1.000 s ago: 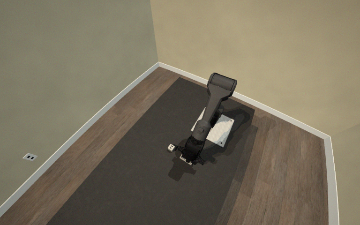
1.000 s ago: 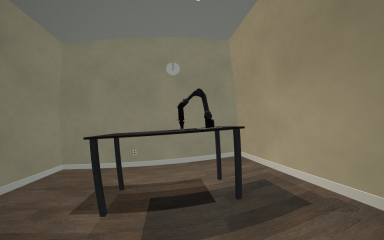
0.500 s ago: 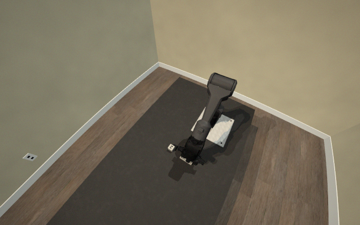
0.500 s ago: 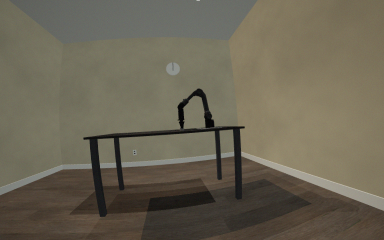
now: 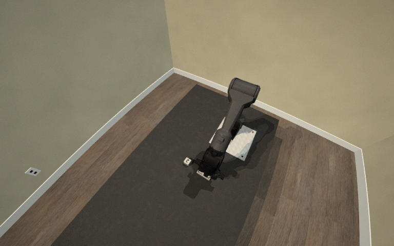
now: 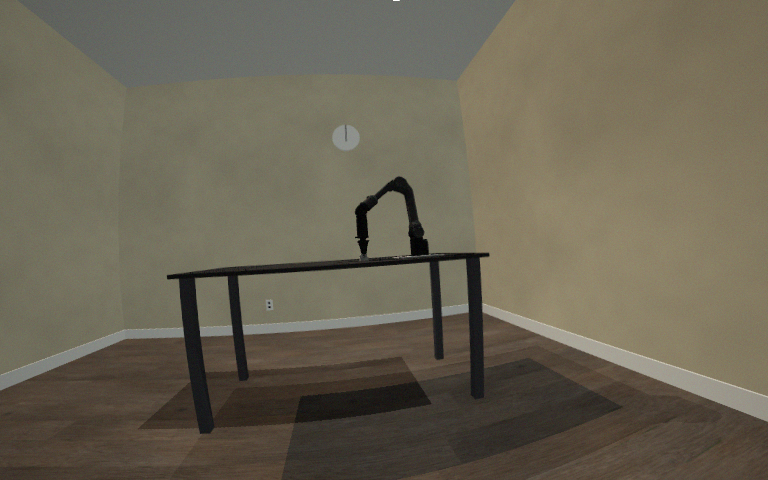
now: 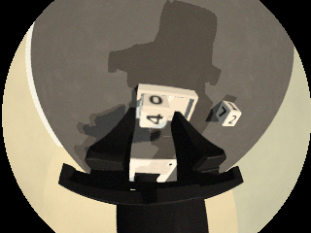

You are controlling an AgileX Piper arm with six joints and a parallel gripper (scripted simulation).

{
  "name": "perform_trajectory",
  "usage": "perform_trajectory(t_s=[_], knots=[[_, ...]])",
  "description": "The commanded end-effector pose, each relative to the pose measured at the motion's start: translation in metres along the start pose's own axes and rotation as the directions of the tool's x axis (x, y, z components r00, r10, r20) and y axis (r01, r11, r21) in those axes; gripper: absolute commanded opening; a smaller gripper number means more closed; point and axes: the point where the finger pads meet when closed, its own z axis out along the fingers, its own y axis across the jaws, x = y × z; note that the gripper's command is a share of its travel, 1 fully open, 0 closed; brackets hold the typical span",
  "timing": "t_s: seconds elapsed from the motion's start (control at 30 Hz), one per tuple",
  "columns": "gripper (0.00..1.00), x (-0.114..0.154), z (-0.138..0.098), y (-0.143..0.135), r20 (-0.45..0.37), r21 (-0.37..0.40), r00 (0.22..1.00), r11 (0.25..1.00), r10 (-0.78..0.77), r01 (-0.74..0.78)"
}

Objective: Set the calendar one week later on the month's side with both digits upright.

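The white calendar tray [image 7: 187, 101] [image 5: 202, 174] lies on the dark table [image 5: 139, 185] [image 6: 254, 270], mostly under my arm in the top view. One white cube [image 7: 155, 109] sits in the tray, with a 4 on its top and a 0 on the side facing away from the arm's base. My gripper [image 7: 154, 116] [image 5: 208, 170] [image 6: 362, 253] points straight down over the tray and is open, with its fingers on either side of this cube. A second white cube [image 7: 228, 116] [image 5: 187, 161] lies loose on the table beside the tray, with a 2 showing.
The arm's white base plate [image 5: 244, 142] is bolted to the table behind the tray. The arm reaches forward from it and casts a wide shadow over the tray area. The table edges are far from the tray.
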Motion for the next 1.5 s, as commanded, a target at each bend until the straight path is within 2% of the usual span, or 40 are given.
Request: perform_trajectory(t_s=[0.0,0.3,0.53,0.7,0.73,1.47], knots=[[0.59,-0.002,-0.011,0.0,0.007,0.0,1.0,1.0,0.0,0.0],[0.59,-0.001,-0.059,0.0,0.007,-0.001,1.0,1.0,0.0,0.0],[0.59,-0.001,-0.074,0.0,0.007,-0.001,1.0,1.0,0.0,0.0],[0.59,-0.001,-0.076,0.0,0.004,-0.001,1.0,1.0,0.0,0.0],[1.0,-0.001,-0.076,0.0,0.004,-0.001,1.0,1.0,0.0,0.0],[1.0,-0.001,-0.076,0.0,0.004,-0.001,1.0,1.0,0.007,-0.007]])
